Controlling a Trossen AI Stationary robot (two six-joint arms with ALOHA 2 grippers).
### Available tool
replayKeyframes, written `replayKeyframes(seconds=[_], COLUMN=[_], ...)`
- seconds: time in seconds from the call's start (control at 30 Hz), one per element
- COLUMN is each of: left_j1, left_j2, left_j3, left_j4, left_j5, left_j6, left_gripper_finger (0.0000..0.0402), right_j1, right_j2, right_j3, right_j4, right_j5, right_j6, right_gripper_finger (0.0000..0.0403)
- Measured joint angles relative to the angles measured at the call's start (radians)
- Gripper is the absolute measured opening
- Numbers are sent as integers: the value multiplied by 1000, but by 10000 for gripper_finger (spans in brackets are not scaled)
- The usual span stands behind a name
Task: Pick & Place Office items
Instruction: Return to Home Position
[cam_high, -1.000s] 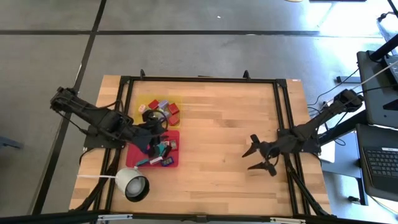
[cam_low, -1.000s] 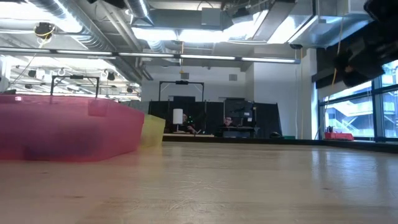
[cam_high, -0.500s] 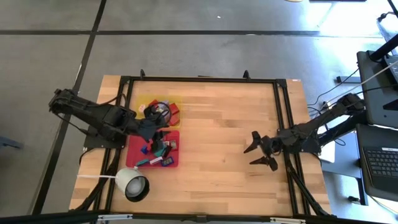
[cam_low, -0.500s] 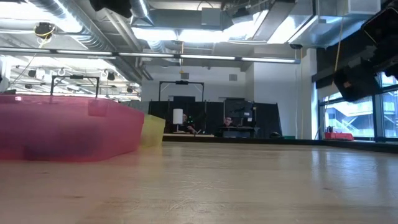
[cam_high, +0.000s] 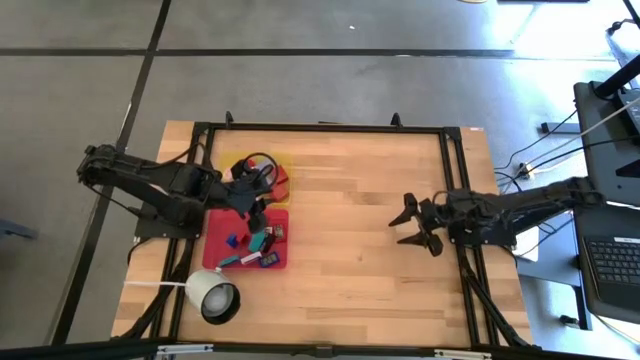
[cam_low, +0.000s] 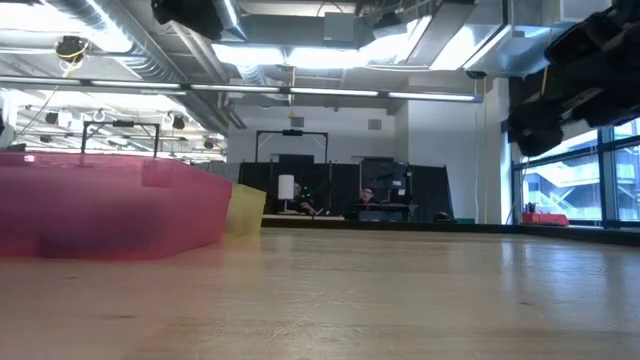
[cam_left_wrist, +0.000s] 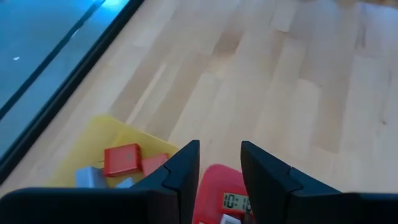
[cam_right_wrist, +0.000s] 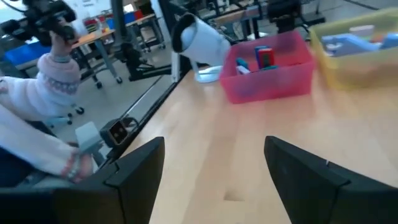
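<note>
Left gripper (cam_high: 256, 200), fingers parted and empty, hangs over the red tray's (cam_high: 211, 250) far rim near the table's (cam_high: 350, 180) left edge. The office items (cam_high: 258, 246) lie just beneath it. Right gripper (cam_high: 405, 222), spread wide, is moving by the right edge.

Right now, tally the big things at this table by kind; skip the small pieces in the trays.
Trays: 2, the yellow tray and the red tray
White round cup-like thing with a cord: 1
Grippers: 2, the left gripper over the trays, the right gripper over the right side of the table
Total: 5
</note>
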Motion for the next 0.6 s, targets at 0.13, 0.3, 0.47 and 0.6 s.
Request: replayKeyframes(seconds=[0.13,0.3,0.47,0.6], left_j1=[23,52,65,65], left_j2=[0,0,0,0], left_j3=[0,0,-1,-1], left_j4=[0,0,0,5], left_j5=[0,9,10,-36], left_j6=[12,29,30,16], left_gripper_finger=[114,114,114,114], right_j1=[-125,-276,-387,-414], right_j2=[0,0,0,1], right_j3=[0,0,0,0], right_j4=[-9,-3,23,39], right_j5=[-85,-164,-168,-168], right_j6=[22,-23,-95,-175], right_gripper_finger=[279,279,279,279])
